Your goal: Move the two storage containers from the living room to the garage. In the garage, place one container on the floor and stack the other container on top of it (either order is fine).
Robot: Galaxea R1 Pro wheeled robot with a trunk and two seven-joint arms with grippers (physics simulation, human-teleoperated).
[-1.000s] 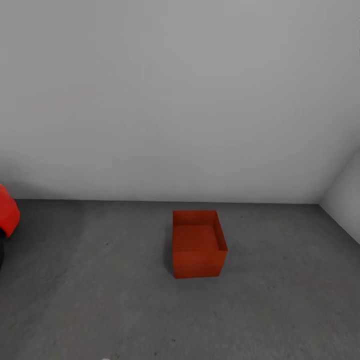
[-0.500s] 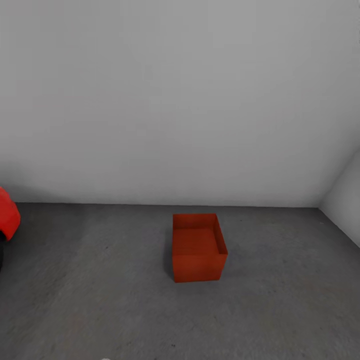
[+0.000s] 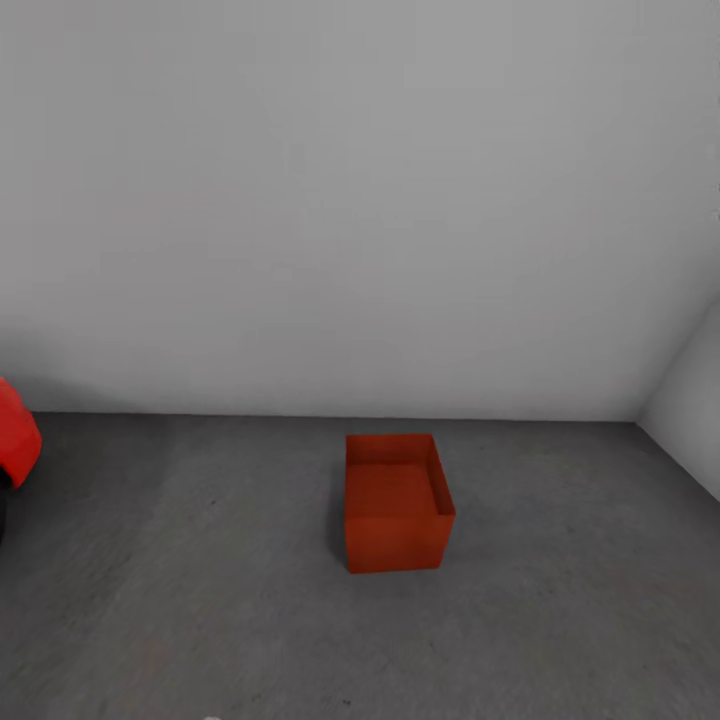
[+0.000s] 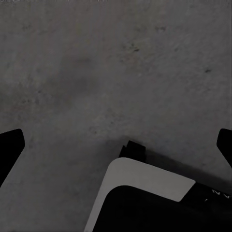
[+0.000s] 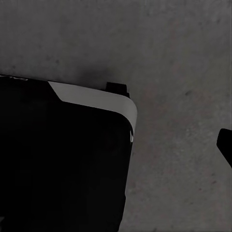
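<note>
One red-orange open-top storage container (image 3: pixel 397 502) stands upright and empty on the dark grey concrete floor (image 3: pixel 200 600) of the garage, a short way out from the white back wall. No other container shows in the head view. In the left wrist view my left gripper (image 4: pixel 116 147) hangs open over bare concrete, its two dark fingertips (image 4: pixel 9 150) at opposite edges with nothing between them. In the right wrist view my right gripper (image 5: pixel 116 145) also looks open over the floor, with one fingertip (image 5: pixel 225 144) showing and the other lost against my dark base.
A rounded glossy bright-red object (image 3: pixel 15 442) pokes in at the left edge. White walls meet in a corner at the right (image 3: pixel 640 415). My own black-and-white base (image 4: pixel 145 193) sits under both wrist cameras. Open concrete surrounds the container.
The whole head picture has slid slightly downward, so the camera moved. The container stays where it was on the floor.
</note>
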